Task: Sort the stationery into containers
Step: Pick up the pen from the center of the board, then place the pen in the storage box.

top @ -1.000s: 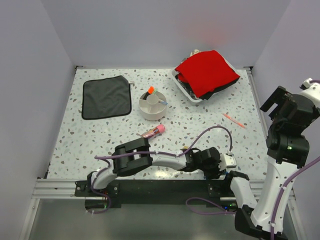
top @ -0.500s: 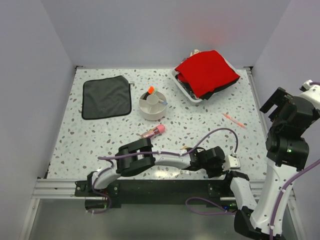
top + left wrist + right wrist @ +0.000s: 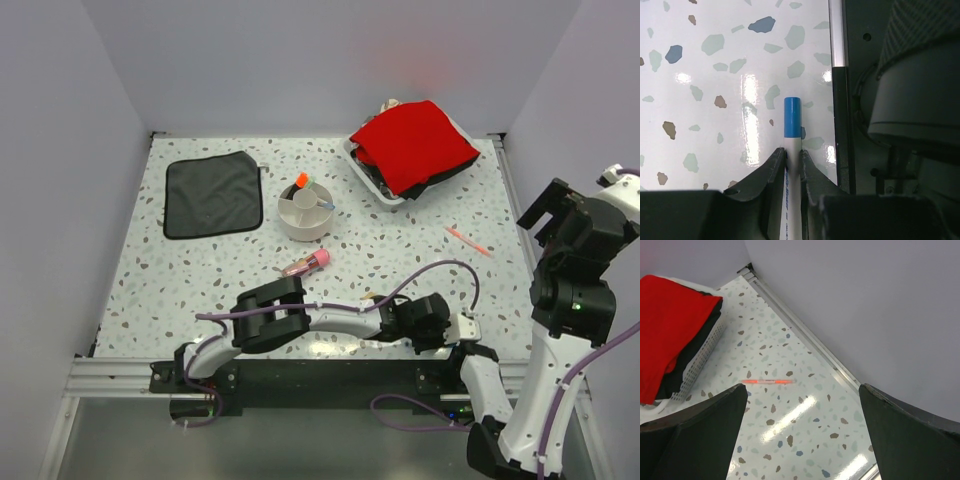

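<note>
Left jaws are clenched on a pen (image 3: 792,120), with its blue cap sticking out past the tips. You have it at the near edge of the desk (image 3: 200,270), right of centre, close beside the black rail (image 3: 840,125). You cannot tell from these views whether the pen touches the desk or hangs just clear.

Your right jaws are spread wide and grip nothing, raised by the right edge. Below them a thin red pen (image 3: 767,381) lies flat on the desk near that edge, a little nearer you than the tray (image 3: 700,360) in the far right corner.

The bowl (image 3: 303,231) sits toward the far edge, about mid-width, with an orange-capped highlighter (image 3: 301,181) standing in one compartment. A pink-capped stick (image 3: 308,262) lies just on the near side of the bowl. A black cloth (image 3: 212,193) lies toward the far left corner.
</note>
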Action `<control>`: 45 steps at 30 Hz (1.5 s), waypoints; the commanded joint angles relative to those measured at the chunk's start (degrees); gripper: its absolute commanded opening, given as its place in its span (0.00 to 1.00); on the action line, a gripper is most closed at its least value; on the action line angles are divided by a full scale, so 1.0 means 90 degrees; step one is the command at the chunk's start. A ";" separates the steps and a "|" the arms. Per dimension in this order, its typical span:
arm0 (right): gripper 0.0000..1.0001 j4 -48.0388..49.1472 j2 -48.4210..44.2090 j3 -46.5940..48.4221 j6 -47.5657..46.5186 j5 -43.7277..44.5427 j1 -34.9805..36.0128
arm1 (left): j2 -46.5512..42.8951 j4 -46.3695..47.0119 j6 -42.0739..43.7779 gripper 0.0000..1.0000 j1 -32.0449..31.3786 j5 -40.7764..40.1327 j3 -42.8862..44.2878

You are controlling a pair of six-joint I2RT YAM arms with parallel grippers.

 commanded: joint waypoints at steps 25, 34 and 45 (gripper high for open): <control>0.93 0.1096 0.1079 0.0409 -0.0446 -0.0821 -0.0050 | -0.3690 0.2356 0.0273 0.00 0.4555 0.3430 -0.1544; 0.93 0.1515 0.1949 0.0741 -0.0475 -0.1055 -0.0060 | -0.2499 0.3523 -0.0177 0.00 0.5542 0.4388 -0.0969; 0.93 0.1585 0.2213 0.0791 -0.0719 -0.0987 -0.0070 | -0.1874 0.3445 -0.0206 0.00 0.6305 0.4789 -0.1007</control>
